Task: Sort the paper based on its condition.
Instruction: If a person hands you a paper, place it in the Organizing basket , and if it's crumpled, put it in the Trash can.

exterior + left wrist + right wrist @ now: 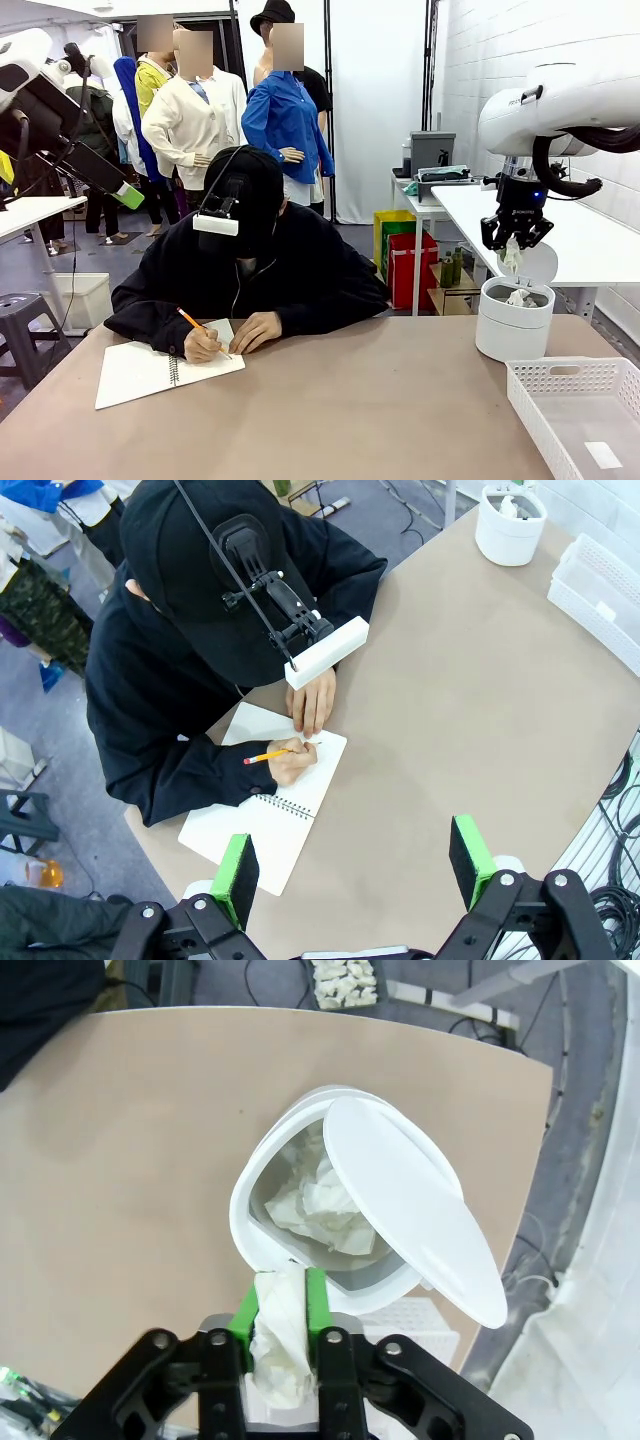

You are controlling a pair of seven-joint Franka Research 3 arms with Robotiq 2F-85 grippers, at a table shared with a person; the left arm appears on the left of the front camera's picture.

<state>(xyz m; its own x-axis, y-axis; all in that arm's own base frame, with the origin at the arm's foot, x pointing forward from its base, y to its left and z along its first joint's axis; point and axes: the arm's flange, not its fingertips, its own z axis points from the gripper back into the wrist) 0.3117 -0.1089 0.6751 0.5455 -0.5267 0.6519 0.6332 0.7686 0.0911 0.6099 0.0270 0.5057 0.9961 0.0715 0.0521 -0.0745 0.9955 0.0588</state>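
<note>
My right gripper (512, 245) hangs just above the round white bin (512, 325), shut on a crumpled paper (511, 258). In the right wrist view the crumpled paper (280, 1330) sits pinched between the green pads (247, 1310), over the bin's rim (243, 1210). More crumpled paper (325, 1205) lies inside the bin, whose lid (410, 1210) stands swung open. A small flat sheet (603, 455) rests in the white tray (530, 390). My left gripper (352, 865) is open and holds nothing, high above the table over its left end.
A person in black sits at the far side, writing with an orange pencil (192, 322) in a spiral notebook (150, 372). The left wrist view also takes in the notebook (250, 830), bin (510, 535) and tray (600, 580).
</note>
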